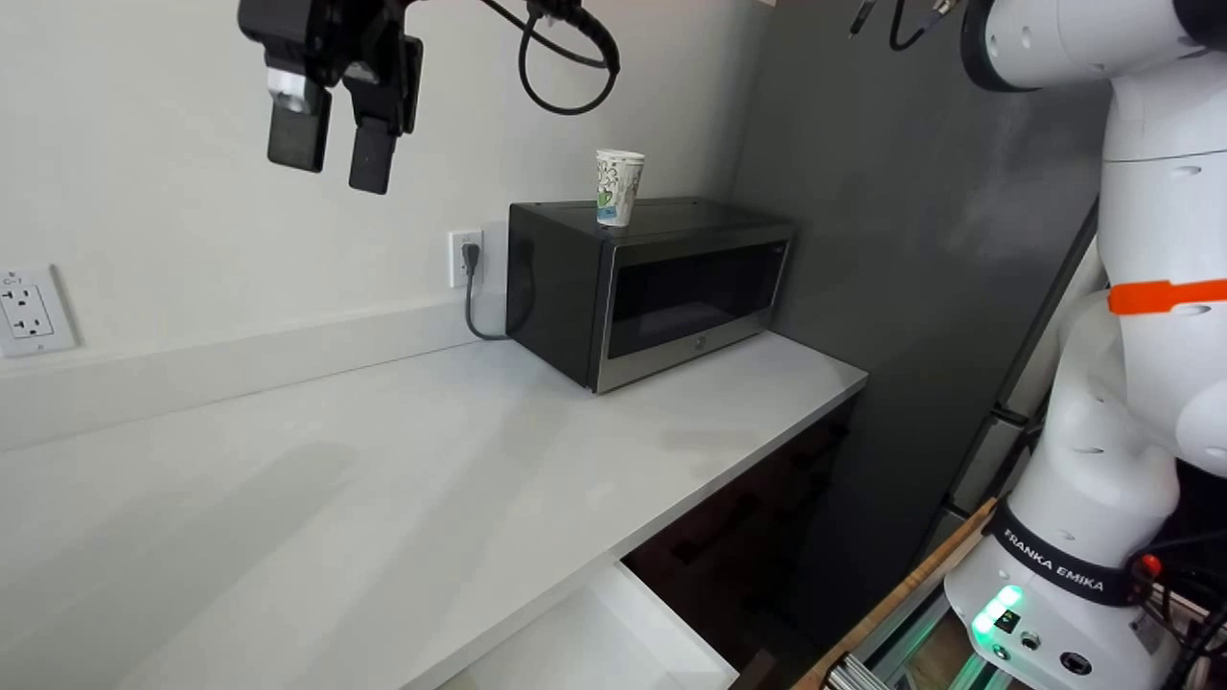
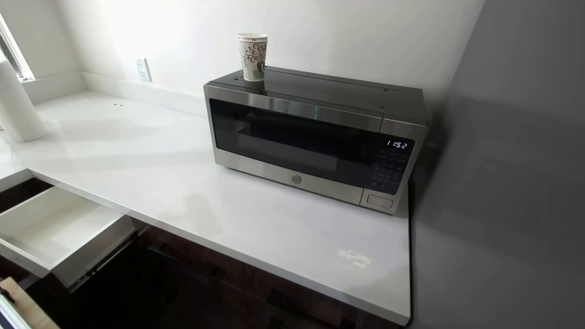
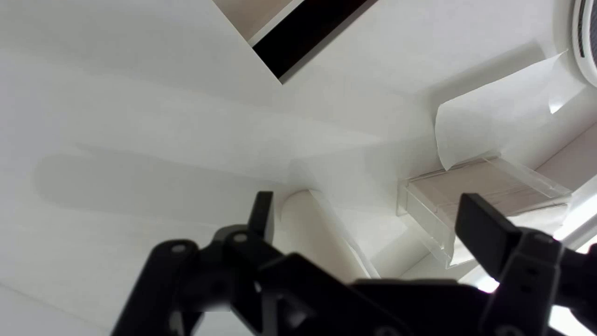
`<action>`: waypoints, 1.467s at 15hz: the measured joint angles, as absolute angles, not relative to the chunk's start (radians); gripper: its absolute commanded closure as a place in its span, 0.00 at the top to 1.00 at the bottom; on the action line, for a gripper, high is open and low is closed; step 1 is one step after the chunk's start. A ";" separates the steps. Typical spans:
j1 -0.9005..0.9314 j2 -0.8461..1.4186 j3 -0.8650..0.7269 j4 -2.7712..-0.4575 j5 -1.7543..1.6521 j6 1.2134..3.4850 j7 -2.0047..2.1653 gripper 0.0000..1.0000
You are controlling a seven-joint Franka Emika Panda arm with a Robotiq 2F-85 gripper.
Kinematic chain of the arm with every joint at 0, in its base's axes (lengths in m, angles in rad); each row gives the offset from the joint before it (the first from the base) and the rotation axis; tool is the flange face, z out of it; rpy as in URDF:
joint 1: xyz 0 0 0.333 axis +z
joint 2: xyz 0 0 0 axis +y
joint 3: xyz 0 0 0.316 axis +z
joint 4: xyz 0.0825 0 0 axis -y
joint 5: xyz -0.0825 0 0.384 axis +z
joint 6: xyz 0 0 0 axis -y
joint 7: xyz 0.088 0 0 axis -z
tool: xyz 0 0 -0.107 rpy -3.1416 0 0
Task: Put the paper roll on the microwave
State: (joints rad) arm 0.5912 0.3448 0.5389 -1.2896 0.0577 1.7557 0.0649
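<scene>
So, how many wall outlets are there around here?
2 show: an unused outlet at the left edge of an exterior view, and another outlet by the microwave, with a cord plugged in. More may be hidden.

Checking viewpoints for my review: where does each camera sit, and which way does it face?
An exterior view: set high, looking across the counter toward the microwave; arm and open gripper show.
An exterior view: in front of the microwave, facing its glass door; no arm shows.
Wrist view: on the wrist, facing down at the paper roll; both fingers show.
Both exterior views share microwave and counter.
</scene>
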 measured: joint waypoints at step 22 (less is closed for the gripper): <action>0.975 0.799 0.382 -0.798 -0.381 1.850 0.108 1.00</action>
State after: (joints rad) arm 0.9753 0.7992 0.3823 -0.7982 -0.3808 1.8501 0.1076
